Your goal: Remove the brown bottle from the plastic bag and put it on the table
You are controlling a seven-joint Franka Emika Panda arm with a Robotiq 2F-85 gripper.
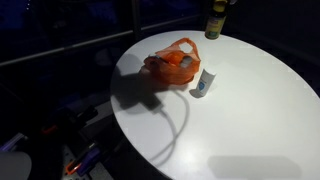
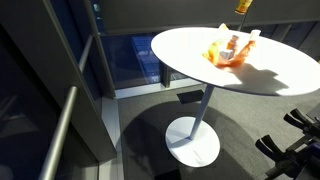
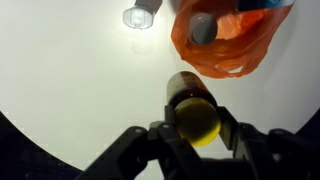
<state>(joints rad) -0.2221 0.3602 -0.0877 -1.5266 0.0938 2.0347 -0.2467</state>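
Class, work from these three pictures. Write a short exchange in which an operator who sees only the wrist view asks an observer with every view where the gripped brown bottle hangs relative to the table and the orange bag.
Operator: In my wrist view the gripper is shut on the brown bottle. Is the bottle touching the table?
Observer: No. In an exterior view the brown bottle hangs above the white table, and a gap shows beneath it.
Operator: Is it clear of the orange plastic bag?
Observer: Yes. In an exterior view the orange plastic bag sits apart from the bottle, nearer the table's middle.
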